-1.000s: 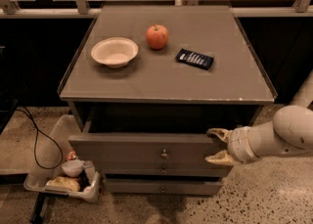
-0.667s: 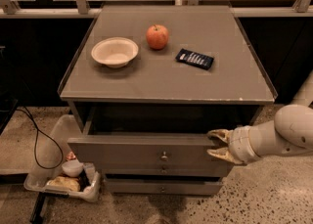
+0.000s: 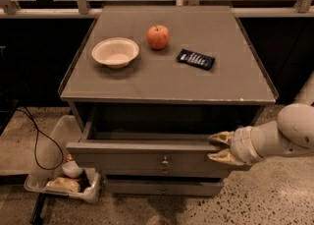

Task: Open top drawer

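A: Camera view. What's changed?

B: Top drawer (image 3: 122, 160) sits a little further out than a second ago. More of its dark inside shows behind the front. It juts from the cabinet (image 3: 162, 79), just under the top slab.

A: Gripper?

B: Gripper (image 3: 212, 149) at the right end of the drawer front, about where it was, drifted slightly toward the camera with the panel. Fingers (image 3: 223, 138) set apart, one over the top edge, one against the face. Panel between them, not pinched.

A: Meaning for the task?

B: Pull looks to be working. Drawer partly open, likely more travel left.

A: Counts?

B: On top: one bowl (image 3: 115, 52), one apple (image 3: 158, 37), one dark flat pack (image 3: 195, 59), all well apart. One knob (image 3: 165, 160) clear at the front's centre. One lower front (image 3: 162, 188) plainly seen, closed; can't count more for sure. Floor left: one bin (image 3: 59, 192), one cable (image 3: 37, 145). One arm.
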You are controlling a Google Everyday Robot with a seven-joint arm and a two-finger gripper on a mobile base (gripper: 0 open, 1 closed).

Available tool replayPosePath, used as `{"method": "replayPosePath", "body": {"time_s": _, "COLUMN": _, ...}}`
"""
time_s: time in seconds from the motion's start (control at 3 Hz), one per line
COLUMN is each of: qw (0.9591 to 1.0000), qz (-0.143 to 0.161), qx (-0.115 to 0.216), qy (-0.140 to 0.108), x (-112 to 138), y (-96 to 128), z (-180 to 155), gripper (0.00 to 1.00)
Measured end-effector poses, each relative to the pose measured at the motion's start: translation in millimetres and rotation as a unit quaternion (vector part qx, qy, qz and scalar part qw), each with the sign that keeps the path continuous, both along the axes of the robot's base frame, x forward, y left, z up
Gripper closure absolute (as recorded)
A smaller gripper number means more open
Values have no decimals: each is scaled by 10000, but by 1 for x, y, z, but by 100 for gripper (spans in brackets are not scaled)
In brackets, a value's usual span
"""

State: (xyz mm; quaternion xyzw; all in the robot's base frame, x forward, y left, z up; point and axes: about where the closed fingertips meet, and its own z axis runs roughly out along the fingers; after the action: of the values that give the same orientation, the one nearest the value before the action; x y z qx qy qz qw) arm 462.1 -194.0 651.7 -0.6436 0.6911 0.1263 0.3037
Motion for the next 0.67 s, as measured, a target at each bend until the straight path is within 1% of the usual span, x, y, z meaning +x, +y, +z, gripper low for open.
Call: {"method": "replayPosePath", "body": {"time_s": 0.67, "qw": 10000, "qz": 1, "qx": 2, "qy": 1, "x": 0, "y": 0, "z": 0, "gripper": 33}}
